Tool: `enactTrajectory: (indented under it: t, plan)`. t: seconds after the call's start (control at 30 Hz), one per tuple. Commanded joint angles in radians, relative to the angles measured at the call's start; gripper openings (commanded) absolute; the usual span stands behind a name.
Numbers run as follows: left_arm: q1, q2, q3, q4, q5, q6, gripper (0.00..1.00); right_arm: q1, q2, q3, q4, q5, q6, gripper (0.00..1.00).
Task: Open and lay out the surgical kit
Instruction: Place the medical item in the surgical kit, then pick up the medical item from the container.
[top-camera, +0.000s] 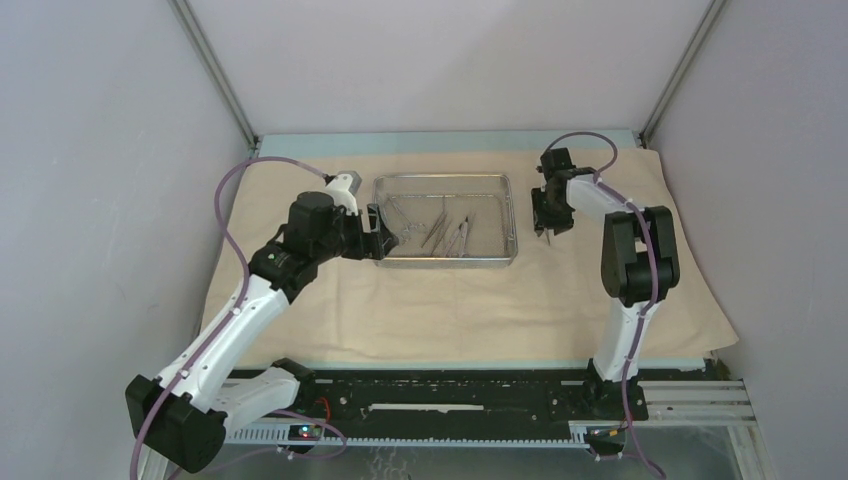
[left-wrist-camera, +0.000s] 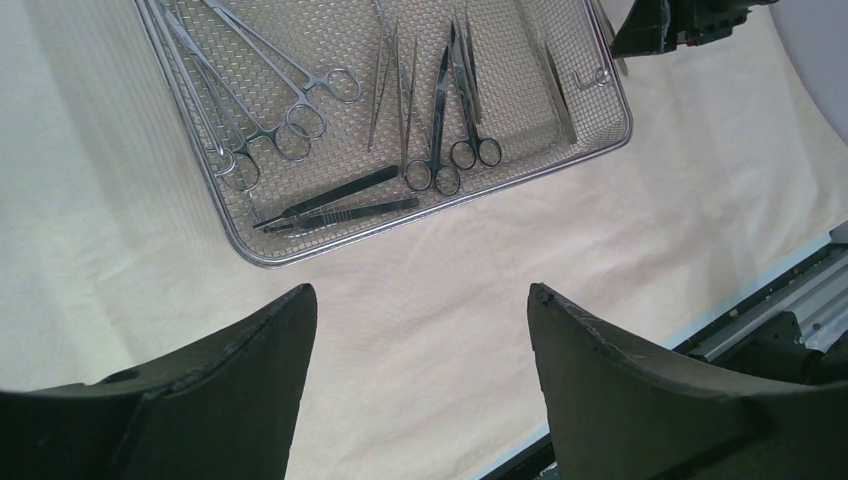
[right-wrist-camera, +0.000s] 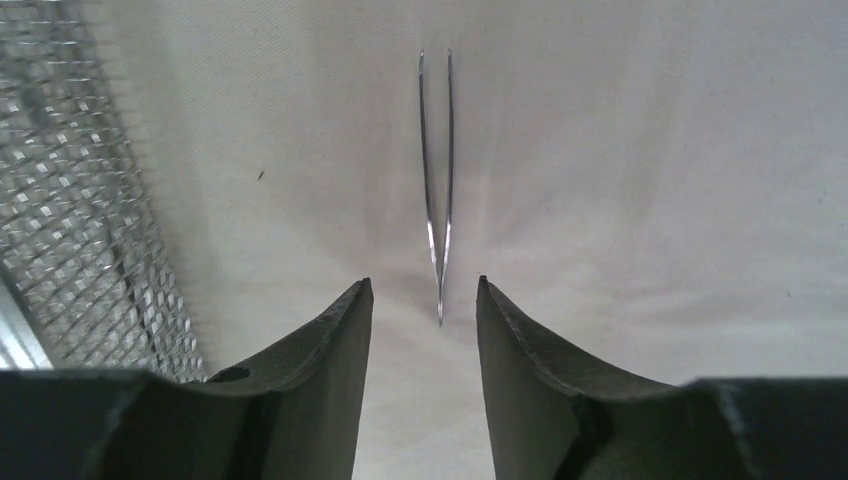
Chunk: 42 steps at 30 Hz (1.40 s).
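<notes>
While the beige cloth wrap (top-camera: 450, 310) lies spread under the shallow rectangular steel mesh tray (top-camera: 445, 262), the right pincer (right-wrist-camera: 422, 283) stands partly open just right of the tray, gripping nothing. A slim pair of steel tweezers (right-wrist-camera: 439, 295) lies on the cloth between its tips. The left pincer (left-wrist-camera: 420, 288) hangs wide open and empty at the tray's left edge.

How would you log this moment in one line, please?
left gripper open by tray | right gripper open over tweezers on cloth | instruments in tray
</notes>
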<state>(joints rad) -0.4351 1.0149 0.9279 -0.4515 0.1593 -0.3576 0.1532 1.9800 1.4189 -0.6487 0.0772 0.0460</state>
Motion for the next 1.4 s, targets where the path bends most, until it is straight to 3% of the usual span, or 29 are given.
enactTrajectory:
  t: [0.0,0.17,0.43,0.63,0.77,0.87,1.37]
  plan:
    - [0.01,-0.009,-0.034,0.023,-0.017,0.012,0.82,0.017,-0.11,0.052,-0.043,0.036,0.071,0.54]
    - [0.01,-0.015,-0.04,0.027,-0.023,0.006,0.83,0.041,-0.181,0.054,-0.06,0.057,0.141,0.58]
    - [0.009,-0.018,-0.039,0.031,-0.02,0.0,0.83,0.168,-0.222,0.146,-0.097,0.123,0.253,0.54]
    - [0.011,-0.026,-0.043,0.03,-0.023,-0.001,0.83,0.288,-0.078,0.342,-0.151,0.167,0.322,0.46]
    - [0.01,-0.036,-0.044,0.03,-0.026,-0.001,0.82,0.316,0.053,0.484,-0.189,0.18,0.358,0.36]
    - [0.01,-0.039,-0.044,0.03,-0.026,-0.001,0.83,0.322,0.144,0.571,-0.2,0.184,0.384,0.33]
    - [0.01,-0.04,-0.043,0.028,-0.013,-0.001,0.82,0.332,0.331,0.658,-0.171,0.197,0.454,0.31]
